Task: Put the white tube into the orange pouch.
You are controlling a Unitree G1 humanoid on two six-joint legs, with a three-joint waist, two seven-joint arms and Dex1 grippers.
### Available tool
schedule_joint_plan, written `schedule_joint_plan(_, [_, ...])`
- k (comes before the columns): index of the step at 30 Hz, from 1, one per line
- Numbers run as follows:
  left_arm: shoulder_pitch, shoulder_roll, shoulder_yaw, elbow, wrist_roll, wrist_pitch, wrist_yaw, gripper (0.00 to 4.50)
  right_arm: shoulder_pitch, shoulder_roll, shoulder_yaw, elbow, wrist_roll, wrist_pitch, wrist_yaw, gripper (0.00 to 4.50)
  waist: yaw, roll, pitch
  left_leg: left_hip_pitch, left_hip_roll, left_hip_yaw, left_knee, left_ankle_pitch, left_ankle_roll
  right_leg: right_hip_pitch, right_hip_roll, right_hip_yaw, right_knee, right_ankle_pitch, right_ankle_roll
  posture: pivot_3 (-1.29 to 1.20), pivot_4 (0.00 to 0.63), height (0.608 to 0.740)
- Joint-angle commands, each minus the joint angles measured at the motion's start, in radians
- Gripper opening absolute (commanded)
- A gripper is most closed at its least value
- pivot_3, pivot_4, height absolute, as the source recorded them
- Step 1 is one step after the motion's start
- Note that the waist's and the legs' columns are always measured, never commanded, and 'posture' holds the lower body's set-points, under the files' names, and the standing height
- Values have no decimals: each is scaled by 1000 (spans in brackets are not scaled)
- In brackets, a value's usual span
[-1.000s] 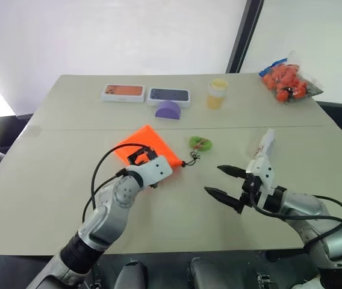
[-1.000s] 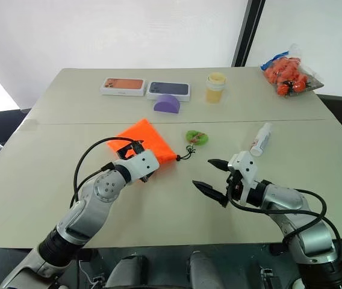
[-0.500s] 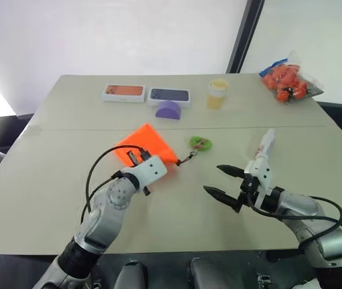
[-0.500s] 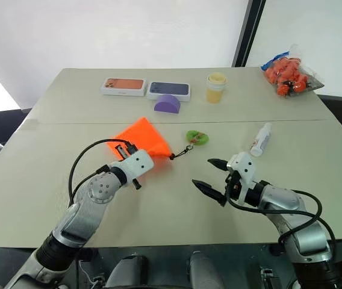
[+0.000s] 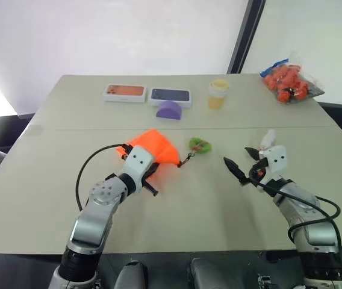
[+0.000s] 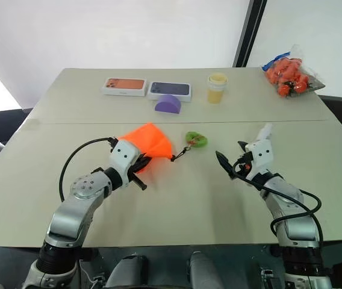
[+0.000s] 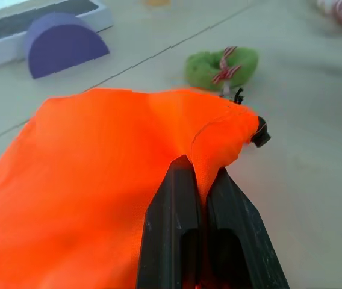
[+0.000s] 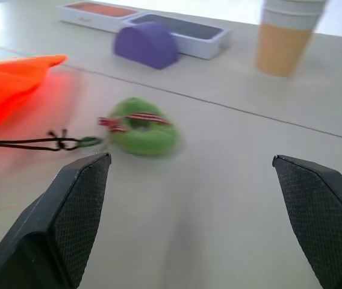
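1. My left gripper (image 7: 200,180) is fully closed, its two black fingers pinching a fold of the orange pouch (image 5: 155,146) near its mouth. The pouch is bunched and raised at the pinched edge; the rest rests on the table (image 5: 50,174).

2. From the pouch mouth a black cord (image 5: 186,160) runs to the round green tag (image 5: 200,144), which lies flat on the table just beside the pouch.

3. My right gripper (image 6: 231,155) is spread wide and holds nothing. It hangs above the table, pointing toward the green tag.

4. The white tube (image 5: 269,137) lies on the table close behind my right gripper, partly hidden by it. It is untouched, and well apart from the pouch.

5. Progress, as I judge it: the pouch is secured at one side, which is the first step. The pouch mouth is not visibly opened. Remaining: grasp the tube with my right gripper, carry it across, spread the mouth and insert the tube. Most of the task is outstanding.

6. Along the far side of the table stand two flat boxes, one with an orange picture (image 5: 123,93) and one with a dark picture (image 5: 170,95), a purple half-round block (image 5: 169,109), a pale yellow cup (image 5: 218,93) and a clear bag of orange items (image 5: 288,79).

7. Labels: no writing or brand is legible on any item. Any mark on the tube cannot be made out here.
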State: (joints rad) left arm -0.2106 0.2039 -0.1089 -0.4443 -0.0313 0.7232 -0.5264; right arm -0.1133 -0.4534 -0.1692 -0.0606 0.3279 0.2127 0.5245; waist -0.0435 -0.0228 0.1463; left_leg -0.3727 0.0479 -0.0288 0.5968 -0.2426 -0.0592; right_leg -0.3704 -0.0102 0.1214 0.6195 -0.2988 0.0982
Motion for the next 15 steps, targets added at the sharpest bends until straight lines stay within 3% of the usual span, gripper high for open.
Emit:
schedule_joint_plan(1, [-25, -44, 87, -59, -123, 80, 7, 57, 10, 10, -24, 27, -5, -78, 16, 4500, -1, 0, 0, 0, 0, 0, 0, 0, 0, 0, 0, 0, 0, 0, 0, 0, 150, 723])
schedule_joint_plan(10, [1, -13, 241, -59, -399, 219, -53, 57, 82, 49, 3, 9, -17, -162, 25, 4500, -2, 1, 0, 1, 0, 0, 1, 0, 0, 0, 0, 0, 2, 0, 0, 0, 150, 723])
schedule_joint_plan(15, [17, 95, 295, 32, -529, 260, -163, 57, 129, 114, 63, -78, -21, -187, 13, 4500, -4, 1, 0, 1, 0, -1, 0, 0, 0, 0, 0, 0, 2, 0, -1, 0, 150, 723])
